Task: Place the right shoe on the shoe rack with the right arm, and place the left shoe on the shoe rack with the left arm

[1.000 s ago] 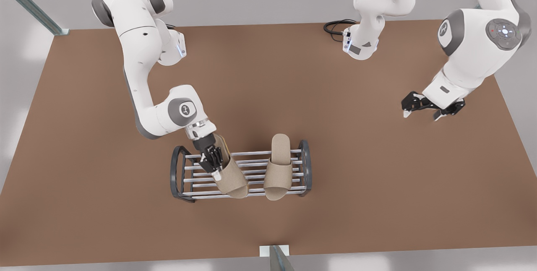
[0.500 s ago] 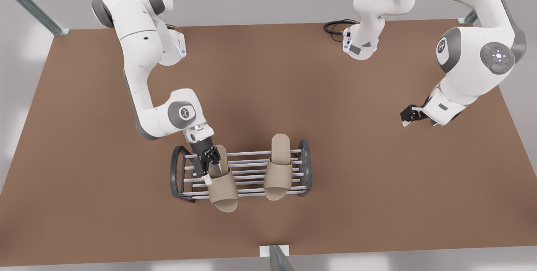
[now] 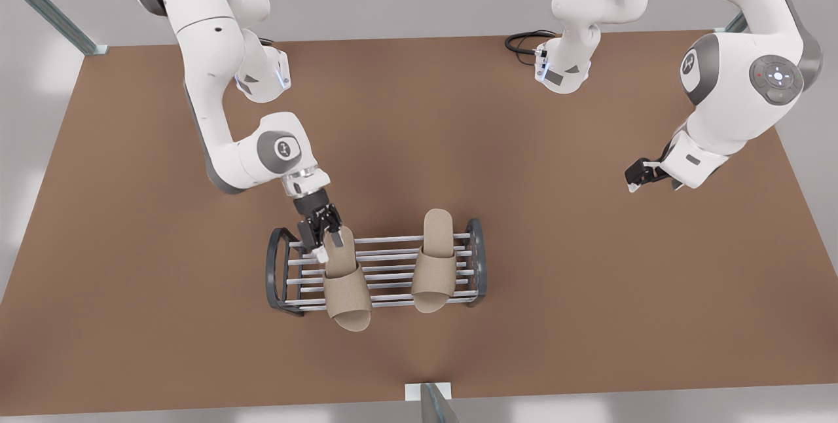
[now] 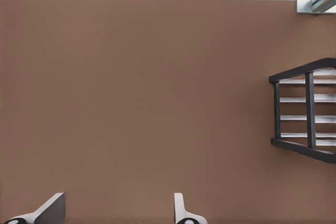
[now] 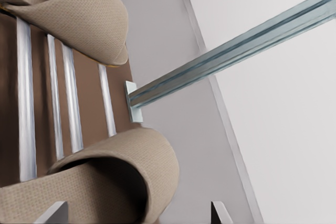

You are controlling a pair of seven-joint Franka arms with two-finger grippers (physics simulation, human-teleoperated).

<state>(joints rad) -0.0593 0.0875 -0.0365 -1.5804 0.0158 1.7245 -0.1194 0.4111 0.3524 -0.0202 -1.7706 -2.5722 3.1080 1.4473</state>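
Front view: shoe rack (image 3: 386, 264) long axis left-right.

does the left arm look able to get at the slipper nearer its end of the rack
Probably yes: bare table lies between the open left pincer and that slipper; the right pincer is at the other slipper's heel.

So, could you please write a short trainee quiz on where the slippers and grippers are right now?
1. True or false: the near slipper and the far slipper both lie on the shoe rack.
2. Which gripper is at a slipper's heel? A) left gripper B) right gripper
3. Fill in: the left gripper, off to the front view's right, is ____ (open/shut).
Key: 1 true; 2 B; 3 open.
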